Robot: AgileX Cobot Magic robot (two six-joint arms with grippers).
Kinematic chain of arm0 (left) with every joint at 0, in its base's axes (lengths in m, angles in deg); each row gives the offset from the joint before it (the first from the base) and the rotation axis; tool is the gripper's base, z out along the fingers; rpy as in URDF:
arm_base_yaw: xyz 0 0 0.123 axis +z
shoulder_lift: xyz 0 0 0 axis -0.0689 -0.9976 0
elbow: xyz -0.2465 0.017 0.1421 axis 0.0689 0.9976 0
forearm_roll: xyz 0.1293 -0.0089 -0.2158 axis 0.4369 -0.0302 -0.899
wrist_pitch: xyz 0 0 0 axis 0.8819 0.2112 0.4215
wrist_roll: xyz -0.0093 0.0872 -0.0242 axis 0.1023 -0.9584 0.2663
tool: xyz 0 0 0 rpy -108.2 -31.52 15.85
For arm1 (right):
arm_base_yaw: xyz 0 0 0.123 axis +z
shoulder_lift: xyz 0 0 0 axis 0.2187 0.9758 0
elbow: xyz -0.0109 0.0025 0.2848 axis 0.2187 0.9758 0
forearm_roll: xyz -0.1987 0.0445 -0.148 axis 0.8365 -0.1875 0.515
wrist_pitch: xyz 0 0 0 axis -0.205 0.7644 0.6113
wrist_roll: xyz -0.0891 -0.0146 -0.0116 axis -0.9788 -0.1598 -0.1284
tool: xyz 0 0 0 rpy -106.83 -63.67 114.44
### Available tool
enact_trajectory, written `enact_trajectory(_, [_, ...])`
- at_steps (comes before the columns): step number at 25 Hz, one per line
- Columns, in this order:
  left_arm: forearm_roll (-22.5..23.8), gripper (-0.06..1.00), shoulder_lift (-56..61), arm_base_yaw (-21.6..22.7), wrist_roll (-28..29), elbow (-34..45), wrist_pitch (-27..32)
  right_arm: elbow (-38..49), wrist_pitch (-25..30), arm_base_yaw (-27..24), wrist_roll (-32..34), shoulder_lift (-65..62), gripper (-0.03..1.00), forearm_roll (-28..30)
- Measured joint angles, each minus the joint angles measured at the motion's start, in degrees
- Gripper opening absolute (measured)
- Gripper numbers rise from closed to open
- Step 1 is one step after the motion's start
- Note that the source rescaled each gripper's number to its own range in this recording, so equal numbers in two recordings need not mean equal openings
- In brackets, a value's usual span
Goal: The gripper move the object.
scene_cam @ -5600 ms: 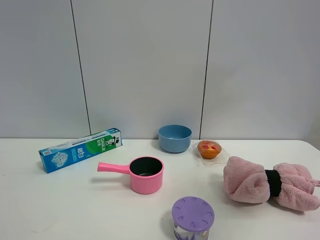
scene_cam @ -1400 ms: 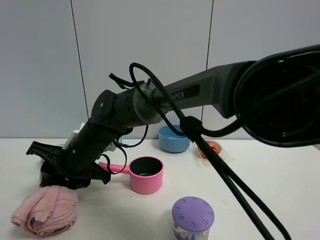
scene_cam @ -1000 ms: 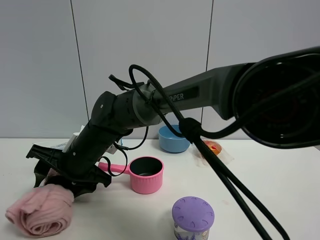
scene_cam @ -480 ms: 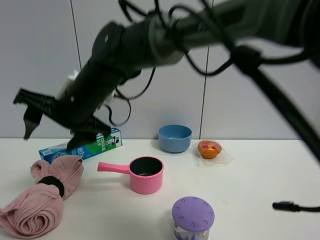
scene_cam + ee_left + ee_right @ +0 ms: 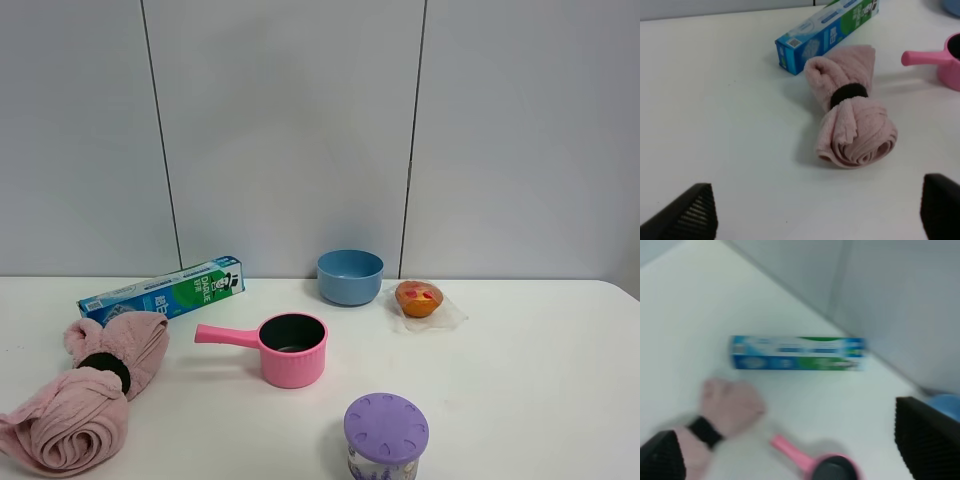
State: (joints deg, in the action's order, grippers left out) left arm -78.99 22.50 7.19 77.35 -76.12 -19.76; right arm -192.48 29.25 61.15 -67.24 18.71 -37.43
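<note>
The pink rolled towel bundle point(image 5: 85, 395) with its black band lies on the white table at the front left, touching nothing. No arm shows in the exterior high view. In the left wrist view the towel point(image 5: 852, 125) lies ahead of my left gripper point(image 5: 817, 200), which is open and empty, with dark fingertips point(image 5: 690, 212) at the frame corners. The right wrist view is blurred. My right gripper point(image 5: 790, 432) is open and empty, well above the towel point(image 5: 725, 410).
A blue-green toothpaste box point(image 5: 160, 292) lies just behind the towel. A pink saucepan point(image 5: 290, 348) stands mid-table with its handle toward the towel. A blue bowl point(image 5: 350, 276) and a wrapped muffin point(image 5: 418, 298) are behind it. A purple-lidded jar point(image 5: 386, 430) is at the front.
The towel went from the right of the table to the front left. The right arm let it go, rose and left the exterior view. The towel now lies still.
</note>
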Motion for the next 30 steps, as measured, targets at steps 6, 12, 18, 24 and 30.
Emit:
enact_trajectory(6, [0.0, 1.00, 0.0, 0.0, 0.0, 0.0, 0.0, 3.1, 8.5, 0.0, 4.3, -9.2, 0.93, 5.6])
enact_trajectory(12, [0.0, 1.00, 0.0, 0.0, 0.0, 0.0, 0.0, 24.9, 7.1, 0.0, 9.1, -21.5, 0.93, 7.4])
enact_trajectory(18, [0.0, 1.00, 0.0, 0.0, 0.0, 0.0, 0.0, 48.7, -3.0, 0.0, 14.9, -34.0, 0.93, 7.6])
enact_trajectory(24, [0.0, 1.00, 0.0, 0.0, 0.0, 0.0, 0.0, 61.4, -4.3, -4.3, 15.0, -43.2, 0.93, 2.1])
enact_trajectory(30, [0.0, 1.00, 0.0, 0.0, 0.0, 0.0, 0.0, 69.6, -4.2, -14.0, 15.0, -49.9, 0.93, 0.1])
